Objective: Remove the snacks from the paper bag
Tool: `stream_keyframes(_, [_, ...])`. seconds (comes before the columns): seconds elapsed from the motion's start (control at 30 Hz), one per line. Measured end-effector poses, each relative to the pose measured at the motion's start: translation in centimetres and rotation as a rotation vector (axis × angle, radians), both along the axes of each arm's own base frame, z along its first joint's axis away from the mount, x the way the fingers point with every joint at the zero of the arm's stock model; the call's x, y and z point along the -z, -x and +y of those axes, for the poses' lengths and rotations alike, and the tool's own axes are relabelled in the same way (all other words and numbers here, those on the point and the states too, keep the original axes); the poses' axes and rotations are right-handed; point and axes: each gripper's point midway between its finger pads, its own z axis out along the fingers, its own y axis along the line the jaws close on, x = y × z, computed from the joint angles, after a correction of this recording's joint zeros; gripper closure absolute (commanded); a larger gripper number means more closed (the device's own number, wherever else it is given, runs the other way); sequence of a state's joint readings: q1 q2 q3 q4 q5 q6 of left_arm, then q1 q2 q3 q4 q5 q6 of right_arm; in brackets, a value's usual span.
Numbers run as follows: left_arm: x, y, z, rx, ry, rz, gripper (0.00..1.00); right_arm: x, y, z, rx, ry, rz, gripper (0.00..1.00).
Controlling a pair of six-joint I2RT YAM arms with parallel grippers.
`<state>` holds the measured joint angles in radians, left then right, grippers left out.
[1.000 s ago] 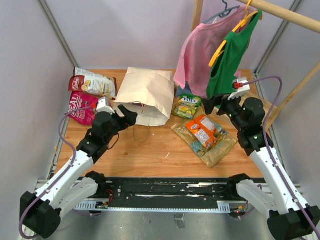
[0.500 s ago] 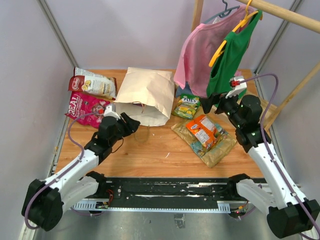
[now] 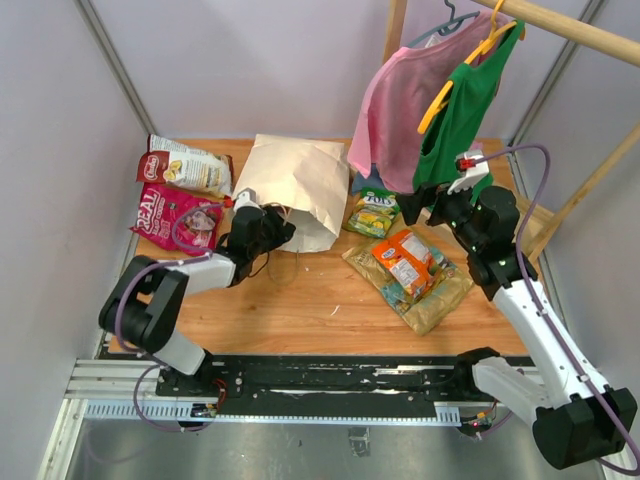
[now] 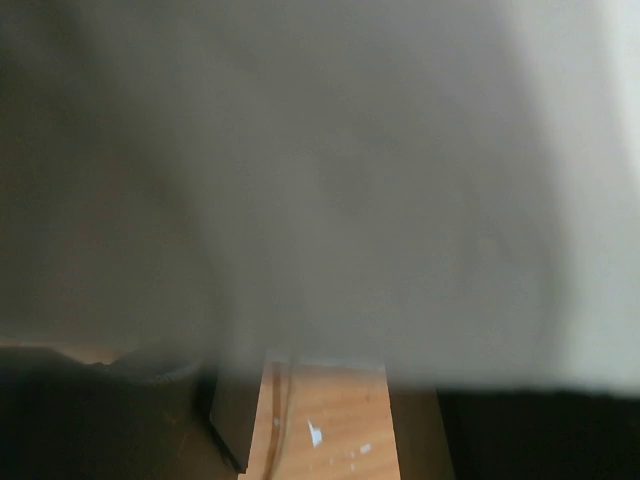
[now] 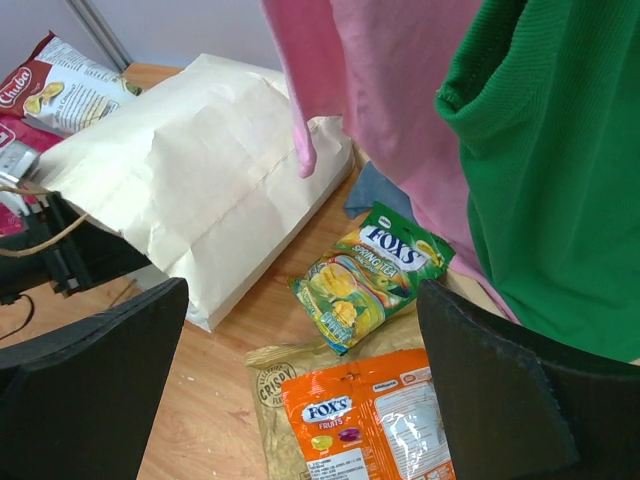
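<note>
1. Nearest, the orange packet (image 3: 405, 258) and tan packet (image 3: 442, 303) are lying out on the surface (image 3: 320, 300).
2. Your left pincer (image 3: 272, 228) is sitting at the mouth of the paper bag (image 3: 295, 180), part open; I cannot tell what is remaining inside.
3. Your right pincer (image 3: 415, 208) is hovering wide and empty, with shirts (image 3: 395, 110) hanging close ahead.
4. Farthest, the red-white packet (image 3: 190, 167) is lying out.

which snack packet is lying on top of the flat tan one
The orange Fox's packet, lying across the middle of the tan packet. The green Fox's packet sits behind it, and the magenta packet and red-white packet are far left.
</note>
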<state>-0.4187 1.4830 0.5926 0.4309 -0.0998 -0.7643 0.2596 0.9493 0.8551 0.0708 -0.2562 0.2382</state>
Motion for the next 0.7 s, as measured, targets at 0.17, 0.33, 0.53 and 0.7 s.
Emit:
stream_keyframes(0.17, [2.2,-2.9,0.3,-0.039,-0.007,0.010,0.53,-0.9,0.4,-0.4,0.016,-0.003,-0.029,0.02])
stream_keyframes(0.33, [3.6,-5.4,2.0,-0.106,0.007,0.019,0.55,-1.3,0.6,-0.5,0.017,-0.006,-0.041,0.02])
stream_keyframes(0.53, [2.3,-7.9,2.4,-0.162,0.057,-0.035,0.55,-1.3,0.6,-0.5,0.016,-0.006,-0.040,0.02])
stream_keyframes(0.7, [1.9,-9.0,2.8,-0.223,0.095,-0.077,0.56,-1.3,0.6,-0.4,0.015,-0.007,-0.040,0.02])
